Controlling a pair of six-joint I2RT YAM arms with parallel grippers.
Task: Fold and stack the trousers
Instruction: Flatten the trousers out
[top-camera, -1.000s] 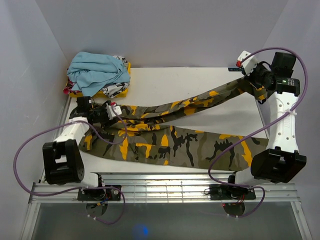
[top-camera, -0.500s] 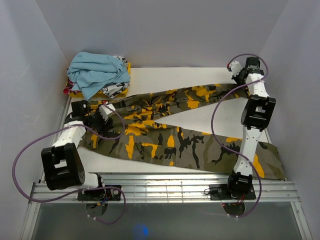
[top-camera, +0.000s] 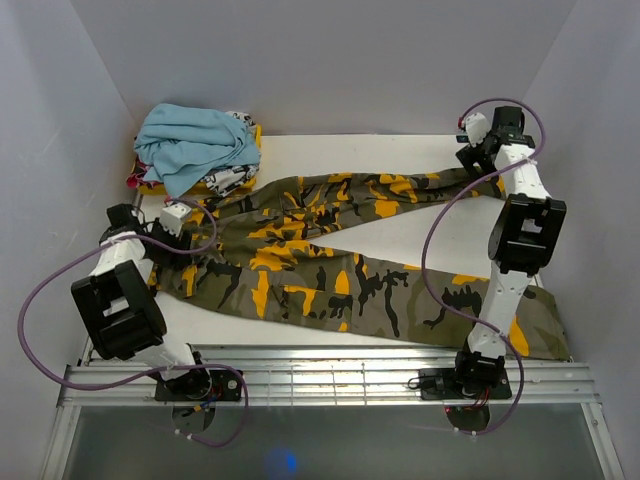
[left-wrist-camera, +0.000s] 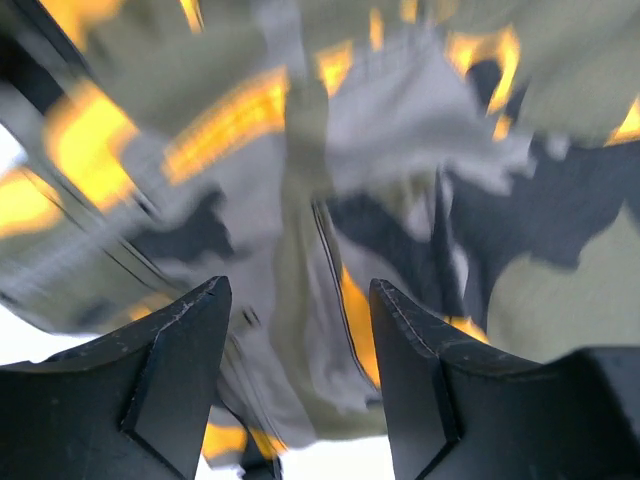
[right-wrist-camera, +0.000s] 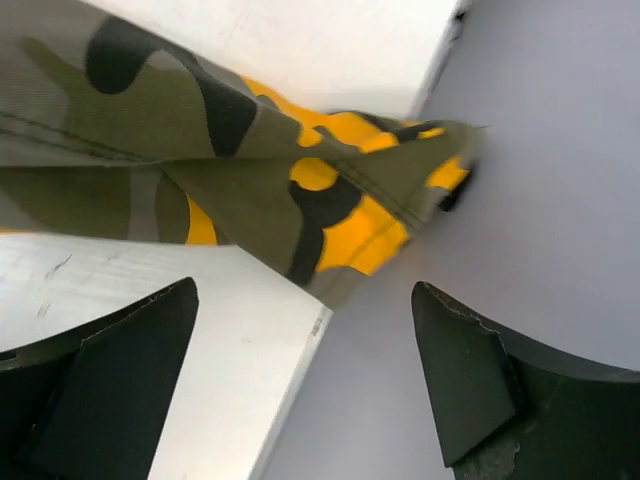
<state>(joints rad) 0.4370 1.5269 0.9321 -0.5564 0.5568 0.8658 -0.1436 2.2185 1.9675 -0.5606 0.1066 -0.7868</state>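
The camouflage trousers (top-camera: 330, 270) lie spread over the table (top-camera: 420, 225), the waist at the left and the two legs running right. My left gripper (top-camera: 192, 215) hovers at the waist end, jaws open, with blurred waist fabric (left-wrist-camera: 400, 130) just beyond the fingertips (left-wrist-camera: 300, 290). At the far right corner my right gripper (top-camera: 468, 160) stands open over the upper leg's end. In the right wrist view that hem (right-wrist-camera: 360, 215) lies ahead of the gripper (right-wrist-camera: 305, 290), overhanging the table's edge; nothing sits between the fingers.
A light blue garment (top-camera: 195, 140) is heaped with a black and white printed one (top-camera: 228, 180) in a yellow bin at the back left corner. Grey walls (right-wrist-camera: 540, 180) close in the sides and back. The lower leg's end (top-camera: 535, 315) drapes over the table's right front corner.
My right gripper has opened and let go of the upper leg's end, which now lies flat at the far right corner. The left gripper has drawn leftward along the waist.
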